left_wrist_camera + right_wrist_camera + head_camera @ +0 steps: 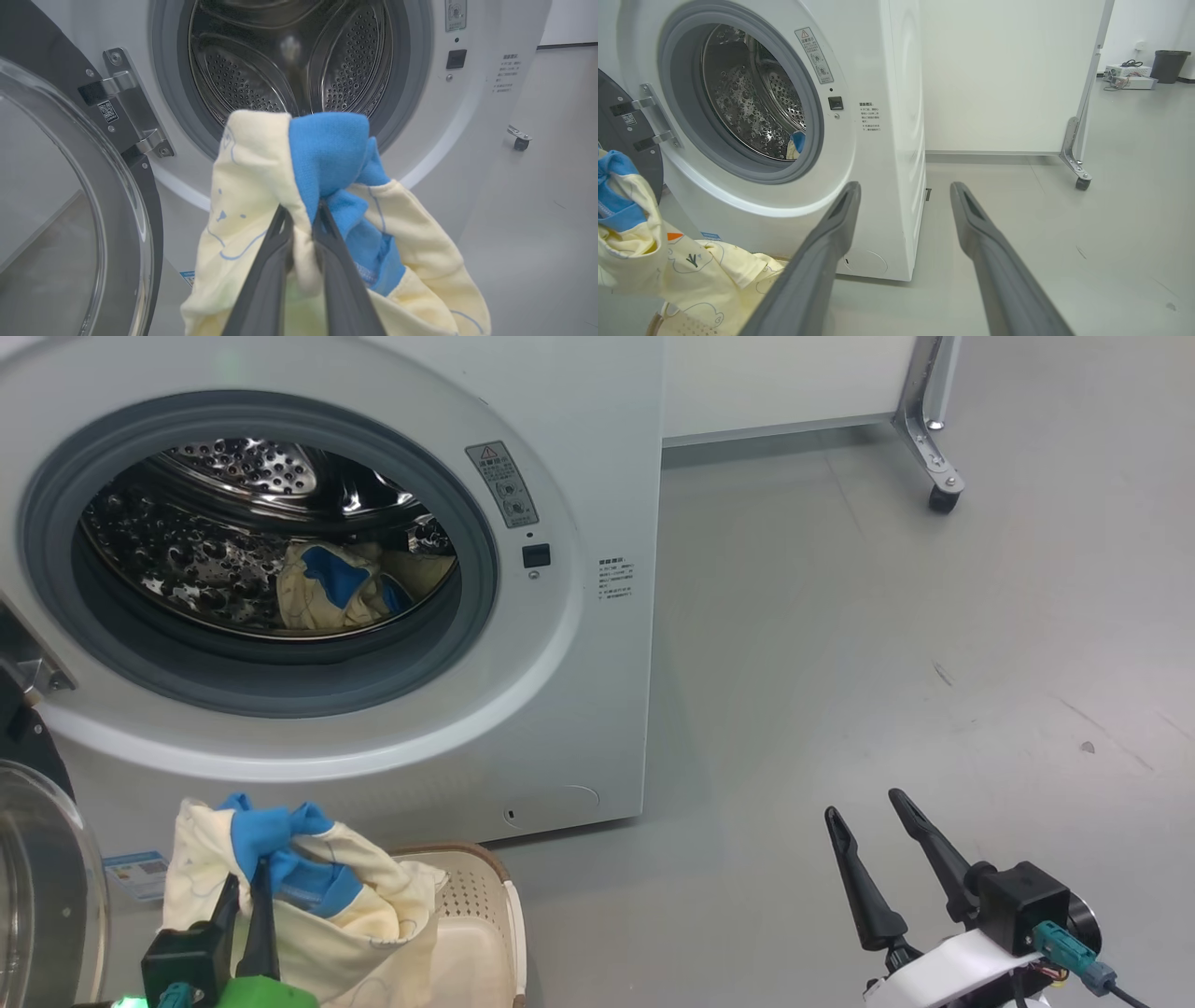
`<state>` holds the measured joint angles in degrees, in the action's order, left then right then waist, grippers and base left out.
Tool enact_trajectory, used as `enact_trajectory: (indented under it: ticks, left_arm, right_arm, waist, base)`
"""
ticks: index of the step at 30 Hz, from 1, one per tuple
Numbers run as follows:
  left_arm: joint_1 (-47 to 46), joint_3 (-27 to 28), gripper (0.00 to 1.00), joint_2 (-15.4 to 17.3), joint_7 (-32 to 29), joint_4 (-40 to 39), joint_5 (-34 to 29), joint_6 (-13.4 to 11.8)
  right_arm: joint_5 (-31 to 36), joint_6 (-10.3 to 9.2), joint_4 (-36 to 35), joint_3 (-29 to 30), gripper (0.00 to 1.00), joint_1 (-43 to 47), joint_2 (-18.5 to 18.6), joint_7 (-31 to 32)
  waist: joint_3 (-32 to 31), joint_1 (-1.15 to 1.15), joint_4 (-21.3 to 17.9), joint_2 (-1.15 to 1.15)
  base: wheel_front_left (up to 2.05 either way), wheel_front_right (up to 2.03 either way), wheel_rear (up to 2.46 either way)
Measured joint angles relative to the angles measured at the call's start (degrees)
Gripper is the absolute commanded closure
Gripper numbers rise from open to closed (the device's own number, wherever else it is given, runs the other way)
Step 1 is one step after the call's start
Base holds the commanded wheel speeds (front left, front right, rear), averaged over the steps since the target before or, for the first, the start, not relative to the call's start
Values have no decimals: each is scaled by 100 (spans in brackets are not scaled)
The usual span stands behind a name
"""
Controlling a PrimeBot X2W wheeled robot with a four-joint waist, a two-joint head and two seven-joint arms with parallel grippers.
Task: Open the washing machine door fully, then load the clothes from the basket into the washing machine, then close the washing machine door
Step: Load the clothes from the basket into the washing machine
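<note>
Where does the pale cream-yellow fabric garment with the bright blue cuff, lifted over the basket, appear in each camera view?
Head view: the garment sits lower left, above the cream plastic basket, pinched by the left gripper.
Left wrist view: garment bottom centre, in the foreground.
Right wrist view: garment at the lower left edge.
Shared landmark: the small black square slot on the white washing machine, right of its opening.

Left edge cuts washing machine door (37, 877); clothes (373, 910) hide much of basket (476, 915) (warning label (502, 483) print too small).
</note>
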<state>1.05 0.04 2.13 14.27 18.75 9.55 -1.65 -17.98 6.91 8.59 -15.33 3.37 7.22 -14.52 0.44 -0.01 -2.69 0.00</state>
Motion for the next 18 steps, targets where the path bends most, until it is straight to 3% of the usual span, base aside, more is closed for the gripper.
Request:
enact_trajectory:
  ticks: [18]
  left_arm:
    - [281,-29,100,4,0,-459,10,-9]
  right_arm:
    - [0,-51,-125,-15,0,183,12,5]
  waist:
    - [-23,0,9,0]
  base:
    - [0,0,0]
